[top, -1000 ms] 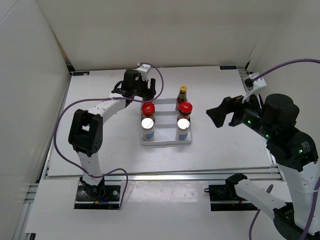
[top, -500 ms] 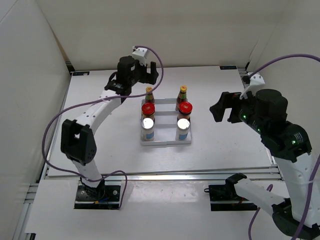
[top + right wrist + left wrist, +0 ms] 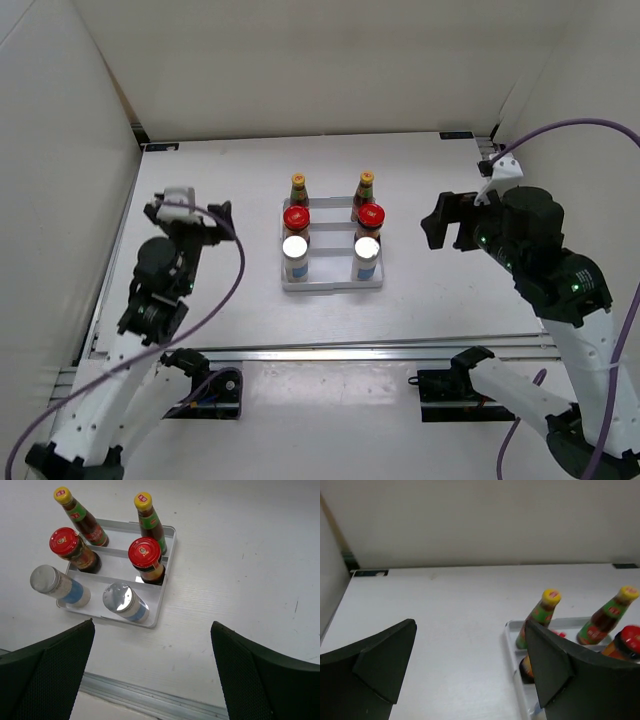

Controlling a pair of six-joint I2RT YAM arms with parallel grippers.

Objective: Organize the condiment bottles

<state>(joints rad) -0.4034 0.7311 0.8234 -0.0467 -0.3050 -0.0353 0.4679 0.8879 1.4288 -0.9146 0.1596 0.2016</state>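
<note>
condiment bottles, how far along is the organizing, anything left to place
Done: all six stand in the tray, paired by row: sauce bottles, red-lidded jars, shakers. In hand: nothing; left gripper and right gripper are open, clear of the tray. Left: no bottle shows outside it, so likely nothing.

White table; white ridged tray sits at centre
</note>
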